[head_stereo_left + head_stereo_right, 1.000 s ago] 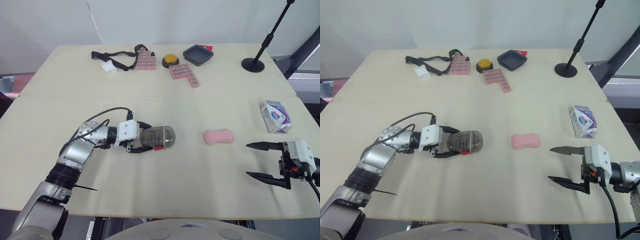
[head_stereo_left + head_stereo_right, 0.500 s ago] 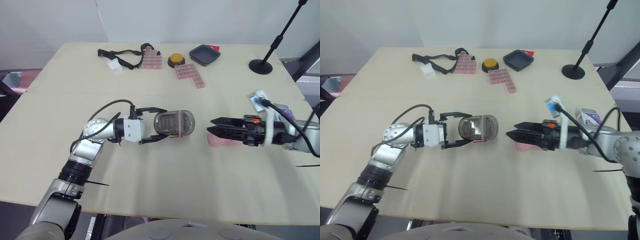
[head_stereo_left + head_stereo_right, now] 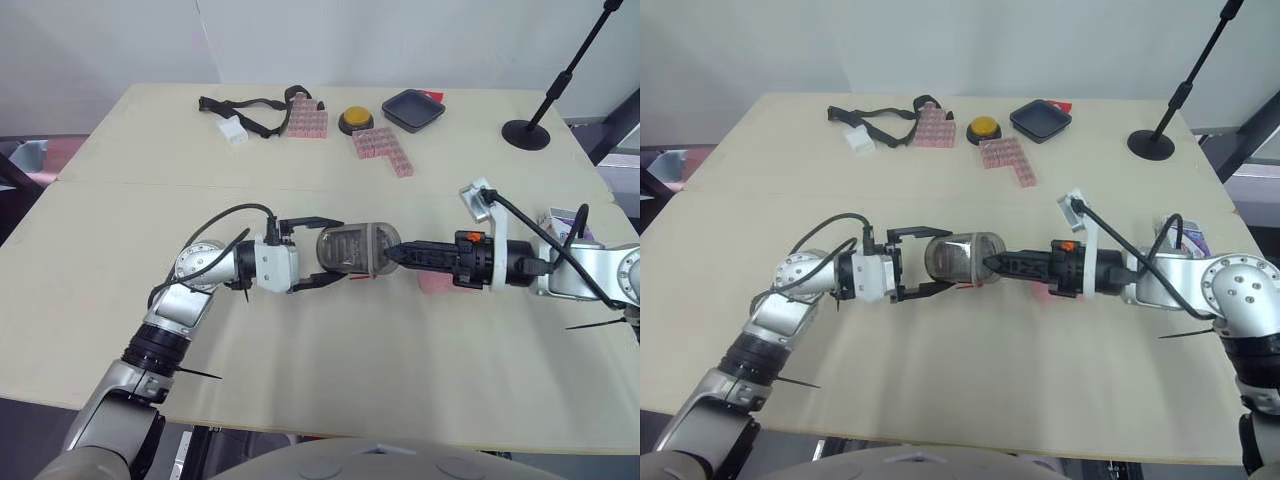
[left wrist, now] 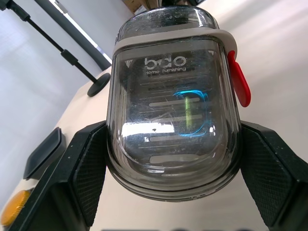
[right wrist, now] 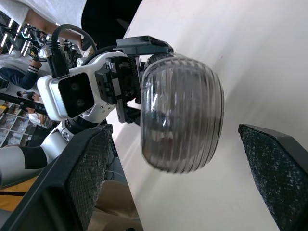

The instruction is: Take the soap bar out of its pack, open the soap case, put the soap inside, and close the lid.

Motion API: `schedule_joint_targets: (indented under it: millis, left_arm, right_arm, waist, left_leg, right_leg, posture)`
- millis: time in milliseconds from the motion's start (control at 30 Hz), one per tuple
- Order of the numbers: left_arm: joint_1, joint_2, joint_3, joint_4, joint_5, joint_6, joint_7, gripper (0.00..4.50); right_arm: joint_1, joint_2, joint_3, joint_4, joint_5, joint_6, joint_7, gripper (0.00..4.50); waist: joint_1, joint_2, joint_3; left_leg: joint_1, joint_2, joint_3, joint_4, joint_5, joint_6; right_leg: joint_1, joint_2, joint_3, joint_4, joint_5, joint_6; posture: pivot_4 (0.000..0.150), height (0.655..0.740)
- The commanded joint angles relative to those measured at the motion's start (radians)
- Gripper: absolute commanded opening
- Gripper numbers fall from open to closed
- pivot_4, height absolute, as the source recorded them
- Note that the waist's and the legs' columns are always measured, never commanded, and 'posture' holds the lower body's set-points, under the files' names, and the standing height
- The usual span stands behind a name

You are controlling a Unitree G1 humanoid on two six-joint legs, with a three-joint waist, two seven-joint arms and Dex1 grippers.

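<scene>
The right gripper (image 3: 391,252), well off to the side a second ago, now reaches over the unwrapped pink soap bar (image 3: 437,284) lying on the counter (image 3: 300,380), jaws released, to the end of the soap case (image 3: 358,248) that the left gripper (image 3: 338,250) grasps in its jaws, so opening the case is likely next.

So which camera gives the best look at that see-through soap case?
The left wrist view: the soap case sits close up, its lettering and red clasp plain to see. The head views show it small, from above. The right wrist view shows its ribbed side, further off.
</scene>
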Motion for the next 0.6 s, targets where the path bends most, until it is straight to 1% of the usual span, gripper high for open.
schedule_joint_targets:
  millis: [33, 467, 600]
  left_arm:
    - [0.005, 0.016, 0.002, -0.051, -0.038, 0.031, -0.010, 3.46]
    - [0.016, 0.015, 0.005, -0.077, -0.038, 0.066, -0.015, 3.46]
    - [0.017, 0.015, 0.004, -0.079, -0.040, 0.072, -0.015, 3.46]
  right_arm:
    - [-0.027, 0.010, -0.007, -0.011, -0.014, -0.006, 0.003, 4.50]
    - [-0.038, 0.043, 0.011, -0.010, -0.009, -0.002, -0.018, 4.50]
    - [-0.038, 0.049, 0.010, -0.008, -0.009, -0.002, -0.022, 3.33]
  waist:
    - [0.000, 0.000, 0.000]
    - [0.000, 0.000, 0.000]
    - [0.000, 0.000, 0.000]
  left_leg:
    - [0.000, 0.000, 0.000, 0.000, 0.000, 0.000]
    - [0.000, 0.000, 0.000, 0.000, 0.000, 0.000]
    - [0.000, 0.000, 0.000, 0.000, 0.000, 0.000]
  right_leg:
    - [0.000, 0.000, 0.000, 0.000, 0.000, 0.000]
    - [0.000, 0.000, 0.000, 0.000, 0.000, 0.000]
    - [0.000, 0.000, 0.000, 0.001, 0.000, 0.000]
  posture:
    - [0.150, 0.7400]
    - [0.150, 0.7400]
    - [0.150, 0.7400]
